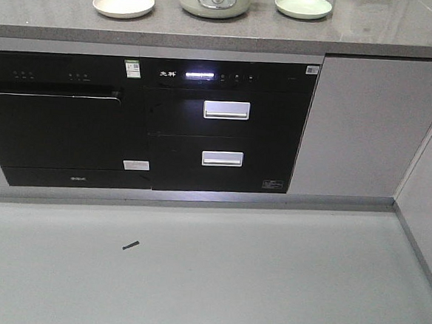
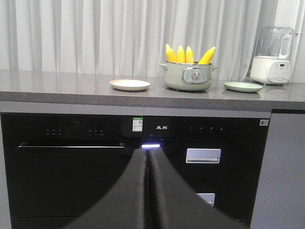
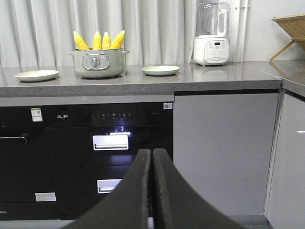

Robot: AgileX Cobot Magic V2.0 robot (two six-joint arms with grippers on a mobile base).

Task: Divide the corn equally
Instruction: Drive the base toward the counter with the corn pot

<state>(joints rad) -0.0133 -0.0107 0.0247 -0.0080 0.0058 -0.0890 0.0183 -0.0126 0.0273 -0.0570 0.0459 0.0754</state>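
Both my pincers are closed and empty: the left pincer (image 2: 148, 160) shows its two dark fingers pressed flat together, and the right pincer (image 3: 151, 155) looks the same.

The corn (image 2: 187, 55) is well ahead of and above both of them. Four cobs stand on end in a pale green electric pot (image 2: 188, 78) on the grey countertop (image 2: 57, 90), long axes near vertical, pale tips up and fanning slightly outward. From my left pincer the pot lies up and a little to the right. From my right pincer it lies up and further to the left. I judge the left arm to be more nearly in line, though neither is plainly nearer.

A cream plate (image 2: 129, 85) sits left of the pot and a green plate (image 2: 242, 86) right of it, each apart from it with bare counter between.

Both pincers hang below the counter's front edge, facing the black appliance fronts, so I judge that I must rise over that edge first. Above the tips there is open room before the curtain, and a white blender (image 3: 212, 38) stands well off to the right.
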